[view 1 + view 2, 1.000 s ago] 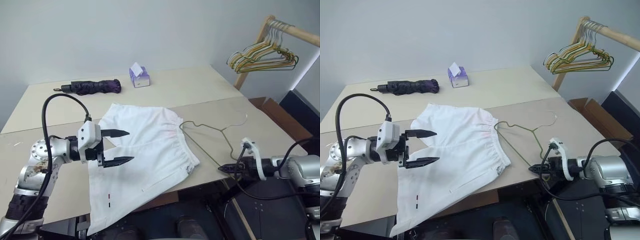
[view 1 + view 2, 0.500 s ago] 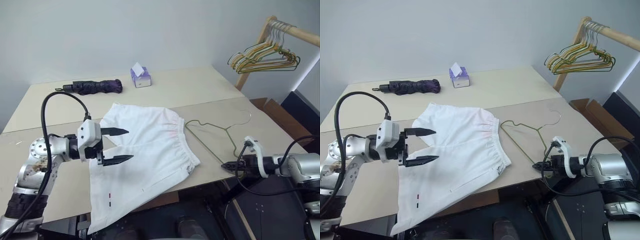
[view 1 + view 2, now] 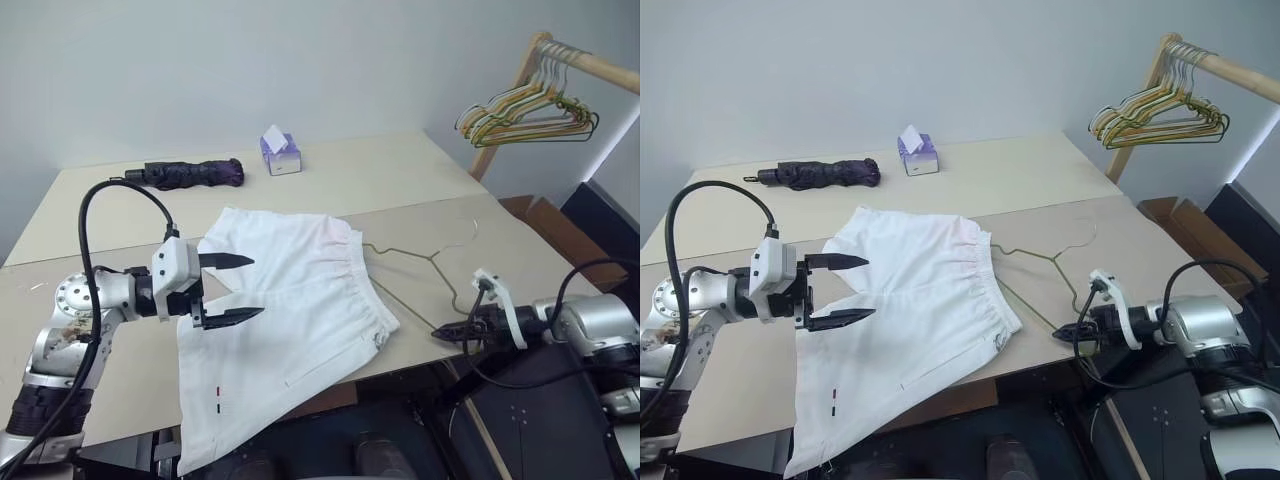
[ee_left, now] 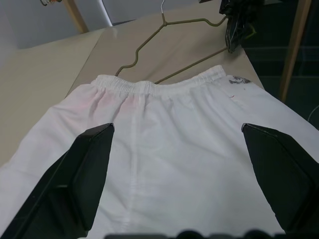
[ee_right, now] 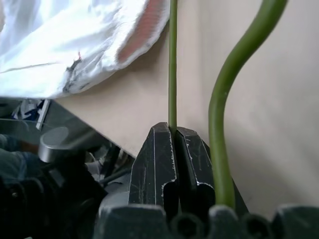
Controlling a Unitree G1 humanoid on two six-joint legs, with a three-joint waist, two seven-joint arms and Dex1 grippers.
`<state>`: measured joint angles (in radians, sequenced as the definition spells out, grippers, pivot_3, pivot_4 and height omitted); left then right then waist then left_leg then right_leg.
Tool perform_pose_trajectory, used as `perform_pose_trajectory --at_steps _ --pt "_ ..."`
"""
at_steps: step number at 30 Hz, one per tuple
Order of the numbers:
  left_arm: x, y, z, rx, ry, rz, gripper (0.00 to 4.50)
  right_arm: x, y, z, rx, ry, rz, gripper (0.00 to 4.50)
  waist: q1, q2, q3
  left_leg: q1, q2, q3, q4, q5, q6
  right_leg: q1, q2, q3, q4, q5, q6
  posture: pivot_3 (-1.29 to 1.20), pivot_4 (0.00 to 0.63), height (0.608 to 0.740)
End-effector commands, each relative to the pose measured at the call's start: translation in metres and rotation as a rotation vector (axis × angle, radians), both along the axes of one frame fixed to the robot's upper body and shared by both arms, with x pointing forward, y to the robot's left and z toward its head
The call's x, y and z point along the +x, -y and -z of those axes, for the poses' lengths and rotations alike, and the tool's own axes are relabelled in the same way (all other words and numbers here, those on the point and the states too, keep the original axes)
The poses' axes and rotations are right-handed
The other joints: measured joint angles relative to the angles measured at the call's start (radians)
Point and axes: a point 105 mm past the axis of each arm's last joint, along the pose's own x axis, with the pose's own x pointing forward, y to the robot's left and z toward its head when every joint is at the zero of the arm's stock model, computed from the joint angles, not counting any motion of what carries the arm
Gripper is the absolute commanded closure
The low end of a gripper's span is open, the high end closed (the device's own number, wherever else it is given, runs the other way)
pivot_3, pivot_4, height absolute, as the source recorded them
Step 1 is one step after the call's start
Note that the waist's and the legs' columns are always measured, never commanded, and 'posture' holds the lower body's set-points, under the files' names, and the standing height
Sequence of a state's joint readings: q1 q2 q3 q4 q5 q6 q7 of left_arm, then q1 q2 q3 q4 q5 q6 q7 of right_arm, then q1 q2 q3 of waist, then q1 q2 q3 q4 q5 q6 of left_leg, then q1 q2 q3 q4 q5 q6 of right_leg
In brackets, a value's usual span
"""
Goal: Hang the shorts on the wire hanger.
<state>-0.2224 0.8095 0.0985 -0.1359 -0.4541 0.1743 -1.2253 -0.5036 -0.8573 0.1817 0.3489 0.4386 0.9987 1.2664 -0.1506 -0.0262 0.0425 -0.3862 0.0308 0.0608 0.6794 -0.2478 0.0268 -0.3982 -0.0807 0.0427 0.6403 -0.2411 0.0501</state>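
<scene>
Now, shorts: we see the white shorts (image 3: 290, 320) spread flat on the desk (image 3: 400, 180), the waistband toward the robot's right and one leg hanging over the near edge. Small red and dark marks sit near that hanging hem, and a faint pink tint shows by the waistband.
Wire hanger: we find the wire hanger (image 3: 425, 262) lying on the desk with its left end inside the waistband, its hook toward the far right, one long side running close along the elastic edge.
Right tool: our right tool (image 3: 1068, 333) is closed on the wire hanger at its near corner by the desk's front edge; in the right wrist view the thin wire runs straight up from between the pressed fingers (image 5: 154, 164), with a second curved length of wire beside them.
Left tool: our left tool (image 3: 232, 290) hovers above the legs of the shorts with its two black fingers spread wide and nothing between them; in the left wrist view the cloth lies beyond both fingers (image 4: 75, 184), and we cannot tell whether they touch it.
Far desk: a folded dark purple umbrella (image 3: 185, 174) and a purple tissue box (image 3: 279, 155) sit well apart from the shorts.
Rack: more hangers (image 3: 525, 110) hang on a wooden rail (image 3: 590, 68) at the right.
</scene>
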Motion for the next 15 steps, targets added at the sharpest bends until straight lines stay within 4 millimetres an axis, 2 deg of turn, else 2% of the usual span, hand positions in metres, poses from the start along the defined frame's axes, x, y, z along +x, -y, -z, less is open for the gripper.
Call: perform_pose_trajectory --at_steps 1,4,10,15 --pt "0.003 -0.005 -0.012 0.008 0.064 -0.022 0.08 0.014 0.001 -0.016 0.019 0.065 0.002 4.5 0.001 0.0 0.0 -0.001 0.0 0.0 0.0 0.0 0.0 -0.001 0.0 0.0 0.0 0.0 0.0 -0.11 0.001 0.74" --pt "0.002 -0.005 -0.01 0.012 0.062 -0.022 0.08 0.015 0.001 -0.015 0.01 0.059 -0.022 4.5 0.004 0.0 0.0 -0.003 0.0 0.0 0.0 0.0 0.0 -0.004 0.0 0.0 0.0 0.001 -0.001 -0.11 0.0 0.74" --pt "0.001 -0.006 -0.012 0.025 0.07 -0.016 0.08 0.018 -0.014 -0.004 -0.034 -0.038 -0.123 4.5 0.0 0.0 0.0 -0.003 0.002 0.0 0.0 0.0 0.0 -0.004 0.003 0.001 0.001 0.002 -0.003 -0.1 0.001 0.74" --pt "0.002 -0.007 -0.016 0.032 0.077 -0.015 0.08 0.033 -0.025 -0.007 -0.025 -0.056 -0.132 4.5 0.002 0.0 0.0 -0.003 0.002 0.0 0.0 0.0 -0.001 -0.005 0.003 0.001 0.002 0.002 -0.003 -0.08 0.004 0.74"
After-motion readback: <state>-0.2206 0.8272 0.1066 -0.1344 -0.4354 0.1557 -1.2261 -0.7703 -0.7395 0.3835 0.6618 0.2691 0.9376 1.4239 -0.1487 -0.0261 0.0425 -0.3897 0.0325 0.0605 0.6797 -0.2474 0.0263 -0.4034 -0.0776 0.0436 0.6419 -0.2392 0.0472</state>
